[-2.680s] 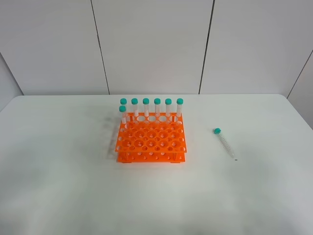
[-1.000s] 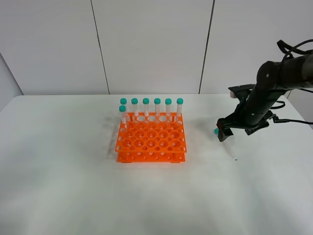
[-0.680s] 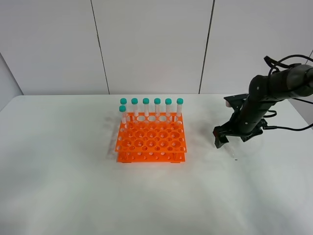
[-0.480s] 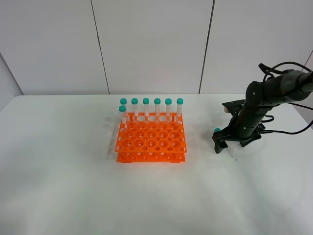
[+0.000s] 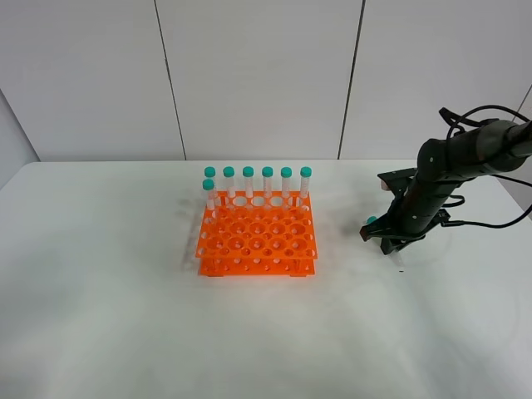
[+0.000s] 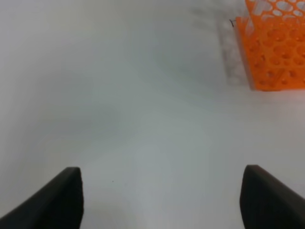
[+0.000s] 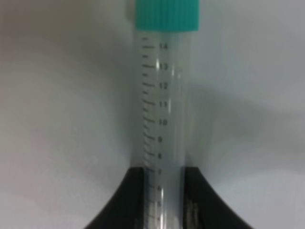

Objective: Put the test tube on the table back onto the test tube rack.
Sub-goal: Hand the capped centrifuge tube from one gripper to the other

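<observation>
Teal-capped test tube (image 7: 162,109) clamped between right fingers (image 7: 125,204), tip hidden, left fingers (image 6: 62,200) apart, ends cut off

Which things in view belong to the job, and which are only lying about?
Job: test tube, gripped by the right gripper; test tube rack; table.
Not needed: seven tubes standing in the rack; left gripper, open, holding nothing.
</observation>
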Action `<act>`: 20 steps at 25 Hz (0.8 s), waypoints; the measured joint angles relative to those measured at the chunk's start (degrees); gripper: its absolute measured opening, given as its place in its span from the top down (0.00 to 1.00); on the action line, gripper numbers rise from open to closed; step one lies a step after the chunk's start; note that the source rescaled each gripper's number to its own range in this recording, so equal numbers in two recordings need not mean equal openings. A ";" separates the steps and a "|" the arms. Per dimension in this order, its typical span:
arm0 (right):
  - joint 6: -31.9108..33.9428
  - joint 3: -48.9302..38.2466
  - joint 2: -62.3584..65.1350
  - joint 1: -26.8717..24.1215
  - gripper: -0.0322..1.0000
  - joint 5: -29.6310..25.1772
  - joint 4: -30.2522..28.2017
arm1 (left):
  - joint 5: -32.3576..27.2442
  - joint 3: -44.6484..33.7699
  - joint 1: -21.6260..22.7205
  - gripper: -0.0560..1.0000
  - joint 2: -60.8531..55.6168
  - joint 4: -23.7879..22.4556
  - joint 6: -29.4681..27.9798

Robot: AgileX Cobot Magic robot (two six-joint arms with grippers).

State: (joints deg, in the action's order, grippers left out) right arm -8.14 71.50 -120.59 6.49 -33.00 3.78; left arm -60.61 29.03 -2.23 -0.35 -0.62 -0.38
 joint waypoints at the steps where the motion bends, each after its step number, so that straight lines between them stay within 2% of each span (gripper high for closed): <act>1: 0.00 0.00 0.00 0.00 0.95 -0.06 0.00 | 0.00 0.00 0.00 0.00 0.00 0.00 0.00; 5: 0.00 -0.15 1.56 0.00 0.95 -2.79 -0.06 | 0.00 0.00 0.00 0.00 0.00 0.00 0.00; 9: -0.69 -0.27 9.24 0.00 0.95 -6.69 -0.06 | 0.00 0.00 0.00 0.00 0.00 0.00 0.00; 14: -1.43 0.48 21.77 0.00 0.95 -15.47 -0.01 | 0.00 0.00 0.00 0.00 0.00 0.00 0.00; 20: -2.87 5.14 29.34 0.05 0.95 -24.79 0.06 | 0.00 0.00 0.00 0.00 0.00 0.00 0.00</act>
State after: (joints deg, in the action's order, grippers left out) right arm -11.01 76.63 -91.25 6.54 -57.79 3.85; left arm -60.61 29.03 -2.23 -0.35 -0.62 -0.38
